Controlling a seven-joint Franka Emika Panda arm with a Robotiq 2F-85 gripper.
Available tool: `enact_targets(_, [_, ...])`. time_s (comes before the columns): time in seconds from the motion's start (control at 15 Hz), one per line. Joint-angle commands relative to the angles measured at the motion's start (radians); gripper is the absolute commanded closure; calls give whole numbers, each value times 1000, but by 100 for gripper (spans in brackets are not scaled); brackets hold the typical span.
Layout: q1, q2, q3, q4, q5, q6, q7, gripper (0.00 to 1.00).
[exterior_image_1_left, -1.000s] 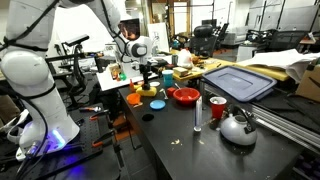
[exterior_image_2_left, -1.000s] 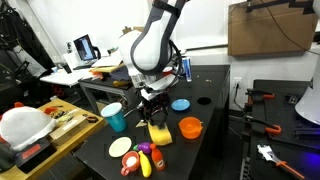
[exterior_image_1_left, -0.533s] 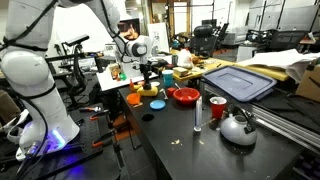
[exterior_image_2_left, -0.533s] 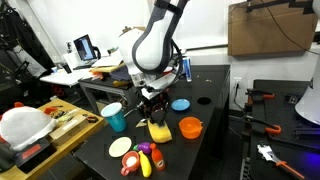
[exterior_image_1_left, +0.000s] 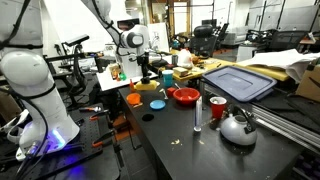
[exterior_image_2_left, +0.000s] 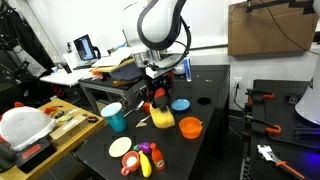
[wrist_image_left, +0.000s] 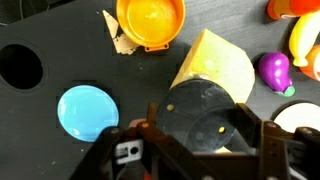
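**A:** Entries, in an exterior view?

**B:** The gripper (exterior_image_1_left: 143, 72) hangs above the far end of the black table (exterior_image_1_left: 175, 140). Its load is too small to tell here. Listed in this view alone: kettle (exterior_image_1_left: 237, 128), red cup (exterior_image_1_left: 217, 107), red bowl (exterior_image_1_left: 185, 96).

**A:** Entries, in an exterior view?

**B:** The gripper (exterior_image_2_left: 153, 97) hangs over a yellow wedge (exterior_image_2_left: 161, 119). A blue disc (exterior_image_2_left: 180, 104) lies just beside the wedge, and an orange bowl (exterior_image_2_left: 190, 127) is near it. A teal cup (exterior_image_2_left: 113, 116) stands well apart. A white plate (exterior_image_2_left: 120, 147) and toy fruit (exterior_image_2_left: 145, 160) are at the near edge. Listed in this view alone: laptop (exterior_image_2_left: 85, 47), cardboard box (exterior_image_2_left: 265, 28).

**A:** Wrist view?

**B:** This view shows the load up close. A black cylinder (wrist_image_left: 205, 105) sits between the fingers, which stand wide and are clamped on its sides. It is off the table and covers part of the wedge (wrist_image_left: 215, 58). Around it:
- orange bowl (wrist_image_left: 150, 20)
- blue disc (wrist_image_left: 88, 110)
- purple eggplant (wrist_image_left: 273, 70)
- corner of the white plate (wrist_image_left: 300, 118)

Also listed in this view: cardboard scrap (wrist_image_left: 118, 35), round hole (wrist_image_left: 20, 65) in the tabletop.
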Motion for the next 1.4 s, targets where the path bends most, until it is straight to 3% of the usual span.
enact_targets(0.0, [-50,-166,15,-91,10,-66,-13,48])
enact_targets(0.8, [-228,-377,9,-147,-165,-152,66,48])
enact_targets(1.33, [-256,-406,36,-153,-261,-151,181,48])
